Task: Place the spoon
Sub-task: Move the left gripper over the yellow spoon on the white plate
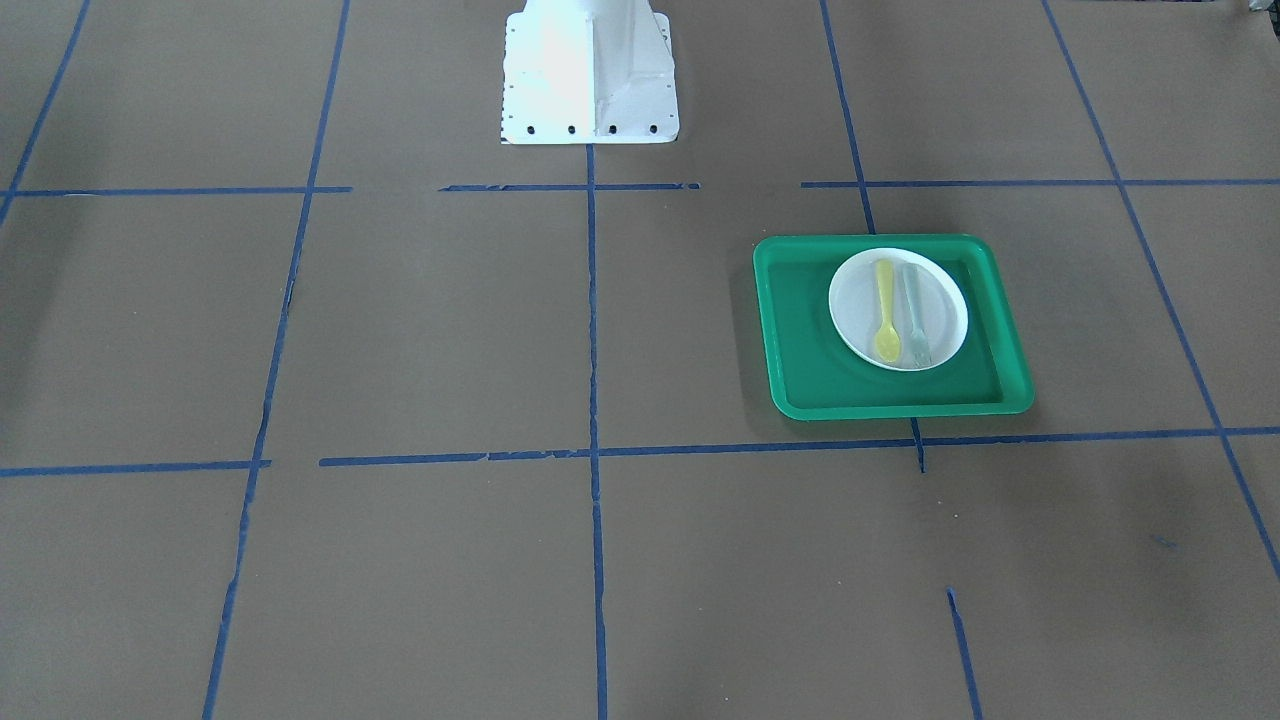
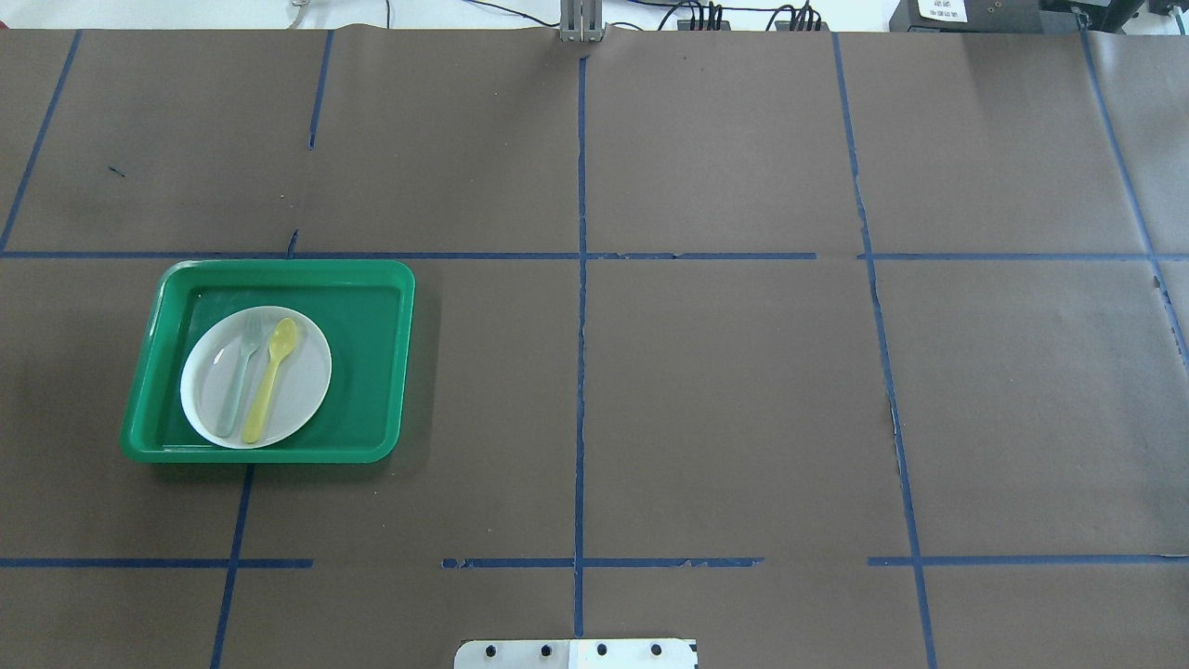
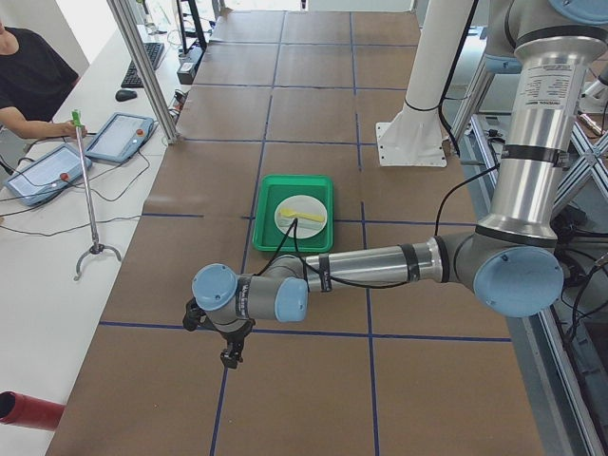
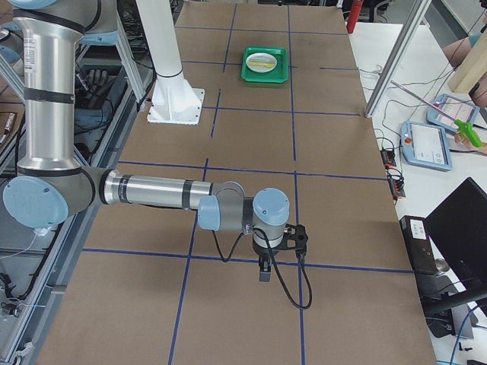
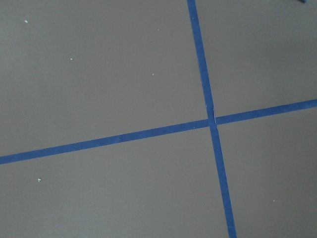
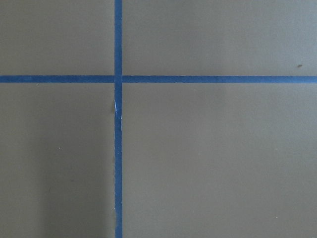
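The yellow spoon (image 1: 886, 310) lies on the white plate (image 1: 851, 300) inside the green tray (image 1: 800, 345), beside a pale grey-green fork (image 1: 914, 312). In the overhead view the spoon (image 2: 271, 378) lies on the plate (image 2: 305, 381) at the table's left. My left gripper (image 3: 229, 355) shows only in the exterior left view, low over the table and well away from the tray (image 3: 267, 214); I cannot tell whether it is open or shut. My right gripper (image 4: 264, 272) shows only in the exterior right view, far from the tray (image 4: 265, 76); I cannot tell its state either.
Brown paper with blue tape lines (image 2: 581, 372) covers the table. The white robot base (image 1: 588, 75) stands at the table's middle edge. Both wrist views show only paper and tape crossings. An operator's desk with tablets (image 3: 114, 138) runs along the far side.
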Action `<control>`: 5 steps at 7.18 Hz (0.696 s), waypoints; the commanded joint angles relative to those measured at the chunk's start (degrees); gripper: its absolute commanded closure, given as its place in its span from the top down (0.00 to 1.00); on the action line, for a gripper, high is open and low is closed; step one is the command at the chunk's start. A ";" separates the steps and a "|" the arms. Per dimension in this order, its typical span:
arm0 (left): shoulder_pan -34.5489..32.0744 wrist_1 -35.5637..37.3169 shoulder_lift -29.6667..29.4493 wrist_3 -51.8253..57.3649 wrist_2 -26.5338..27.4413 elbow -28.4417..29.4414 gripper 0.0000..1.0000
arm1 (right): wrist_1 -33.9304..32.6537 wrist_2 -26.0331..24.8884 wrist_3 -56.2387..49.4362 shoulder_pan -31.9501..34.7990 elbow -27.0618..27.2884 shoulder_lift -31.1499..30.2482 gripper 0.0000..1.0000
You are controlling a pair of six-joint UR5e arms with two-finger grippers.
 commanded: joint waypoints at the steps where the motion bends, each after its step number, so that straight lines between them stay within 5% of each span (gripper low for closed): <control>1: 2.18 -5.14 0.65 -14.38 -0.32 -5.72 1.00 | 0.00 0.00 0.00 0.00 0.08 -0.01 1.00; 3: 12.95 -5.15 0.48 -28.21 0.20 -16.87 1.00 | 0.00 -0.09 0.00 0.00 0.00 0.08 1.00; 5: 22.29 -4.89 -6.86 -40.86 0.64 -19.73 0.99 | 0.00 0.00 0.00 0.00 0.08 0.08 1.00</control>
